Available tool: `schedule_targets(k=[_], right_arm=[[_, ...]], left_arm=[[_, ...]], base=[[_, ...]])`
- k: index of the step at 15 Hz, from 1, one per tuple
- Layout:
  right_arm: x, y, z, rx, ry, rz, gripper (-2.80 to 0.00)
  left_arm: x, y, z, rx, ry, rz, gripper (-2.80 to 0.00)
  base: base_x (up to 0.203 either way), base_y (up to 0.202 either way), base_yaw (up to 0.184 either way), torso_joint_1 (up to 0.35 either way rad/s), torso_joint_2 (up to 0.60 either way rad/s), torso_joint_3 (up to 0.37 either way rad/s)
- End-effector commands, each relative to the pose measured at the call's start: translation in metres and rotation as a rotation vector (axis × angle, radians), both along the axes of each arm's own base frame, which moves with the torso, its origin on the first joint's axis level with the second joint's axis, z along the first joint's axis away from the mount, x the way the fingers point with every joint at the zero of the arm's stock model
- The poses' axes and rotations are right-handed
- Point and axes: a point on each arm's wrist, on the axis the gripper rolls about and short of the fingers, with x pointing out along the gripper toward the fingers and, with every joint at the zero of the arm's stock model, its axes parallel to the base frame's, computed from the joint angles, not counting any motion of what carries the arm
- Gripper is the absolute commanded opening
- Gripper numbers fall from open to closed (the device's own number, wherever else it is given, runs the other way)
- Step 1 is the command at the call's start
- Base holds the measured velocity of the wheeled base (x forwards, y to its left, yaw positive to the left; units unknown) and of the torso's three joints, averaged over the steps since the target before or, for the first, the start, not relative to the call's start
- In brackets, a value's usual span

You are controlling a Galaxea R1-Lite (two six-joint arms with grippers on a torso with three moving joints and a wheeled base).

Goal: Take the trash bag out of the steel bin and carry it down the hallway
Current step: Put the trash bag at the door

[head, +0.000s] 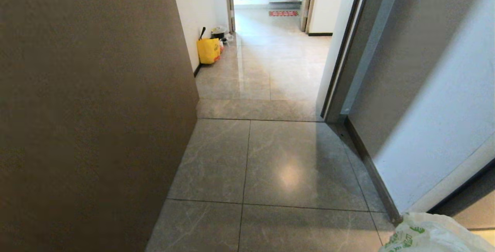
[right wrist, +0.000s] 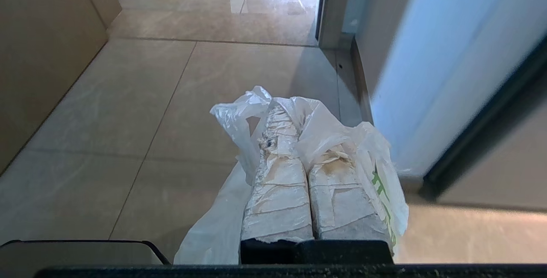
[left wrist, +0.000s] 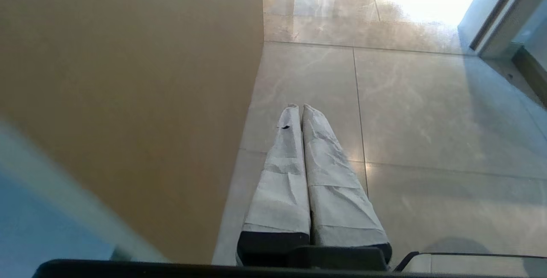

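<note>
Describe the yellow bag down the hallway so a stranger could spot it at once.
Look along the hallway of glossy beige tiles to its left cream wall. At the foot of that wall, before the far doorway, stands the yellow bag. It is the only bright yellow thing there, with a black handle sticking up, unlike the pale clutter just behind it.

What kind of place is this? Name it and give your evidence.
Most likely an indoor hallway in an apartment or office: glossy beige floor tiles run between cream walls towards doorways, and a yellow tote sits against the left wall.
</note>
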Motion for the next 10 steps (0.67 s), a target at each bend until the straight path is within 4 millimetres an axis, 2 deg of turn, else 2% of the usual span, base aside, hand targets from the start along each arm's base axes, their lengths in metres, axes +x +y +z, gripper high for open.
schedule_targets(k=[1, 10], right_arm=[[0.0001, 0.0, 0.0001, 0.0, 0.001, 0.0, -2.8], [0.0001, 0.0, 0.0001, 0.0, 0.001, 0.0, -2.8]], left_arm=[[0.0, 0.0, 0.0, -0.001, 0.0, 0.0, -2.8], [0.0, 0.0, -0.0001, 0.0, 0.001, 0.001, -2.8]], base=[[0.189, 0.0, -0.001, 0.005, 0.01, -0.002], [0.193, 0.0, 0.001, 0.003, 0.0, 0.002]])
